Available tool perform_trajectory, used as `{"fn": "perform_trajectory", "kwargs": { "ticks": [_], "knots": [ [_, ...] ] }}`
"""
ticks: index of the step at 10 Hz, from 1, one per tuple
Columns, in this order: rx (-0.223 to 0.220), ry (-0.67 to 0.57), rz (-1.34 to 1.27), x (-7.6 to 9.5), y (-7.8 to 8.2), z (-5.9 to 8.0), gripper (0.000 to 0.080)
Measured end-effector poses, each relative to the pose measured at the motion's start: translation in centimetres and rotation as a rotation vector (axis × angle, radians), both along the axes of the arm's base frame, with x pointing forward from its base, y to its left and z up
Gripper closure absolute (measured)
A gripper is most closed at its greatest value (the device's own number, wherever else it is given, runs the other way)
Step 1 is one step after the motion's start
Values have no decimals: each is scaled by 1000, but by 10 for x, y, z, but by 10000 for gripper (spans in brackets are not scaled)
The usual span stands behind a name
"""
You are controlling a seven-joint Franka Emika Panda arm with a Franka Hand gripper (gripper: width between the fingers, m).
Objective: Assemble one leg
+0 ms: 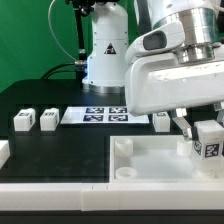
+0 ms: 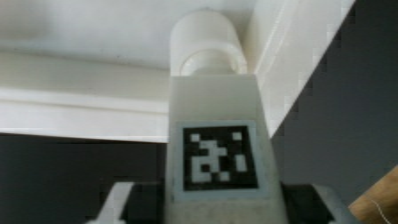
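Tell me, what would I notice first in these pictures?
The big white robot hand on the exterior view's right grabs your eye first: it grips a small white leg with a black-and-white tag, over the white tabletop. Two spare legs sit on the black table at the exterior view's left, beside the marker board.

Arm [image 1: 172, 68] low, jaws pointing down, clamped on leg [image 1: 210, 143]
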State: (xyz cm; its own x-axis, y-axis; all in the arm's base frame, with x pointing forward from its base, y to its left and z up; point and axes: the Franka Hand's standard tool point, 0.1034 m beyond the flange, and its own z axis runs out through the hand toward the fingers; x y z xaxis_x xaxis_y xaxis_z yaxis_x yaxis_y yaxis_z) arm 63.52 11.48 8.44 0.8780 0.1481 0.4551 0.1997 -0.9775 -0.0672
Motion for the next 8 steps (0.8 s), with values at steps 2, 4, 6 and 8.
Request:
{"fn": "perform_trajectory", "kwargs": {
  "ticks": [2, 4, 6, 8],
  "knots": [
    [-1, -5, 0, -1, 0, -1, 508],
    [-1, -5, 0, -1, 0, -1, 322],
    [-1, -5, 0, -1, 0, -1, 210],
    [-1, -5, 0, -1, 0, -1, 153]
  ]
}}
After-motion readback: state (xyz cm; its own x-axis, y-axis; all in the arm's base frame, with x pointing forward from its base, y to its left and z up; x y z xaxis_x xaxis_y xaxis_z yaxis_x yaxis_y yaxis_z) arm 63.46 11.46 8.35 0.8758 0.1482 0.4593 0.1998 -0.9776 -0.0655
